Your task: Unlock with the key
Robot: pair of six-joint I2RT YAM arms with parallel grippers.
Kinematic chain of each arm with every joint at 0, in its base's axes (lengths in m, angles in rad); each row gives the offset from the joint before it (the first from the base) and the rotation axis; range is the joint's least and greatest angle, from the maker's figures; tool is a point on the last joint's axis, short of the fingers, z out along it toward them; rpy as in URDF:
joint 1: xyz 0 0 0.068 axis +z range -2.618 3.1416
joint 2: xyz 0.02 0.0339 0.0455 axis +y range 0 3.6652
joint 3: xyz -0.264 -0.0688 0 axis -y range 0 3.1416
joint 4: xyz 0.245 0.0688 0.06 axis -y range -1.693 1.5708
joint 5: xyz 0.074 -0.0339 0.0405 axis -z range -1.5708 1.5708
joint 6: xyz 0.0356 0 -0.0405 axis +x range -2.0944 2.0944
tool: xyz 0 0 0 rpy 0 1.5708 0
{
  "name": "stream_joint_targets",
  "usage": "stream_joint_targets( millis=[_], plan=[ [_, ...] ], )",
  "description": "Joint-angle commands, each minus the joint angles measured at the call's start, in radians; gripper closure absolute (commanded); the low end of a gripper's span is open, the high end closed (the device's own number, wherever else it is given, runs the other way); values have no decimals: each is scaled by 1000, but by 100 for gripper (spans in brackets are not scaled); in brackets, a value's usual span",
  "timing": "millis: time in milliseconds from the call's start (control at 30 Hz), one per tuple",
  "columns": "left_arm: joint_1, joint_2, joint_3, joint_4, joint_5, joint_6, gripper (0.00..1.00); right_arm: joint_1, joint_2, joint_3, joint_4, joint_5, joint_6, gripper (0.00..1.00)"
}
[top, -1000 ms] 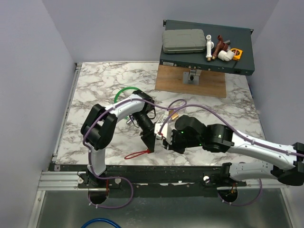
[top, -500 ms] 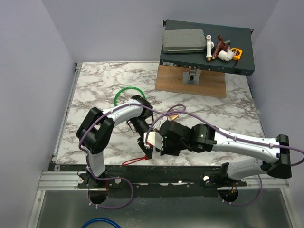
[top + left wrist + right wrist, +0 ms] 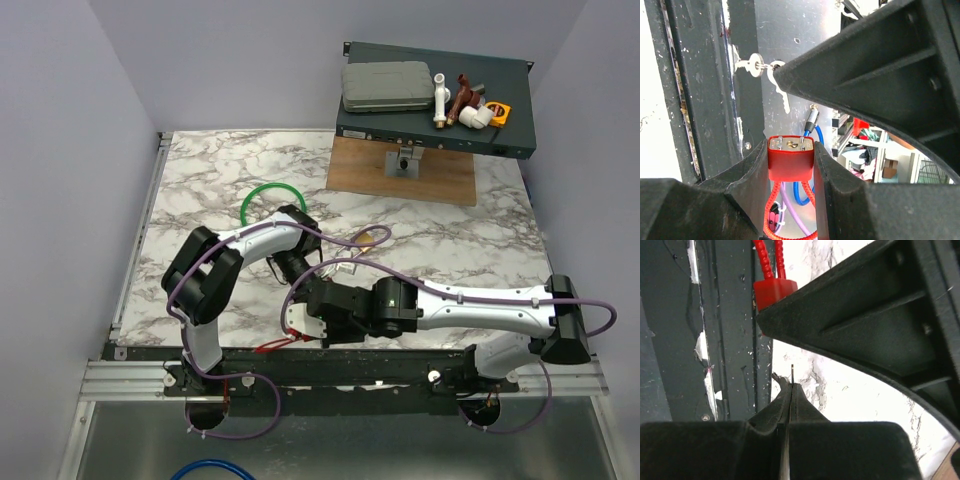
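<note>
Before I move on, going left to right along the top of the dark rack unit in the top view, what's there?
Grey case → white pipe fitting → brown fitting → white elbow → yellow-orange tool.

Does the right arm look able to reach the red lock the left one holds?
Probably yes. The left gripper holds the red lock with its keyhole face bare; the right gripper, shut on a thin blade, likely the key, sits close by with nothing between.

On the table, the cable loop lies left of the wooden board. The box stands over the board's rear part, and the cord lies well before the board.
</note>
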Motion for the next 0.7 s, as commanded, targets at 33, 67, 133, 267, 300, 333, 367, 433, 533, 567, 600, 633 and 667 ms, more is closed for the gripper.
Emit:
stream_joint_targets(
  millis=[33,67,133,267,300,333,367,433,533,567,600,633,667],
  plan=[
    [-6,-14,-16,-62,49,-3,100,32,48,72,-32,48,1,99],
    [-6,-14,-16,-61,50,-4,100,36,57,82,-35,48,2,99],
    [-7,-14,-14,-62,53,-7,100,41,69,94,-36,49,3,99],
    [-6,-9,-10,-62,57,-13,100,52,89,105,-39,47,2,99],
    [-6,-9,-10,-62,56,-12,100,54,92,107,-39,46,3,99],
    [-8,-9,-11,-62,55,-12,100,55,96,109,-41,46,3,99],
    [-8,-8,-10,-62,56,-12,100,56,97,111,-40,48,3,99],
    [-6,-9,-10,-61,56,-12,100,57,101,112,-40,48,1,99],
    [-6,-8,-10,-62,55,-12,100,58,107,119,-42,48,2,99],
    [-7,-9,-10,-62,55,-12,100,59,109,123,-42,49,1,99],
    [-8,-9,-10,-62,54,-12,100,60,110,125,-42,49,0,99],
    [-9,-9,-11,-62,54,-12,100,60,111,125,-43,50,-1,99],
    [-8,-7,-11,-62,53,-12,100,62,112,126,-42,49,-2,99]
  ],
)
